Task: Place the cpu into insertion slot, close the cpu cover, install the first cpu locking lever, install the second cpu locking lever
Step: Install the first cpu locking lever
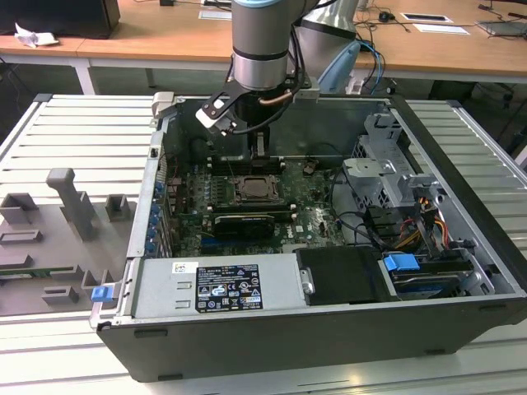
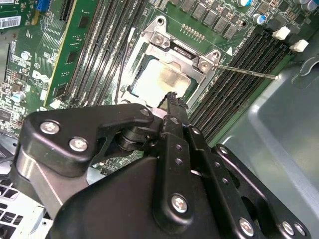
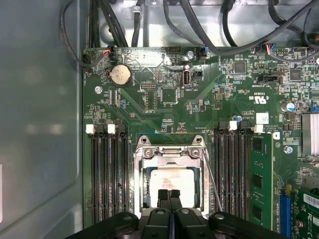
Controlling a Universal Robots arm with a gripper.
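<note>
The cpu point(image 3: 172, 180) point(image 2: 160, 82) lies flat in the insertion slot point(image 3: 145, 186), its pale metal face showing through the window of the cpu cover point(image 3: 168, 155) point(image 2: 175, 50), which lies down over it. A thin metal locking lever point(image 3: 212, 179) point(image 2: 246, 71) sticks out at an angle from one side of the socket, over the memory slots. My gripper point(image 3: 169, 193) point(image 2: 172, 97) point(image 1: 259, 146) hangs just above the socket's edge, fingers pressed together with nothing between them. In the exterior view the socket point(image 1: 254, 189) sits right below the arm.
Black memory slots point(image 3: 107, 174) point(image 3: 232, 169) flank the socket. A long black expansion card point(image 1: 244, 222) lies in front of it. Cables point(image 3: 209, 30) run along the board's edge. Drive cages point(image 1: 387, 177) and the case walls point(image 1: 272, 337) close in. Grey fixtures point(image 1: 70, 202) stand outside, on the exterior view's left.
</note>
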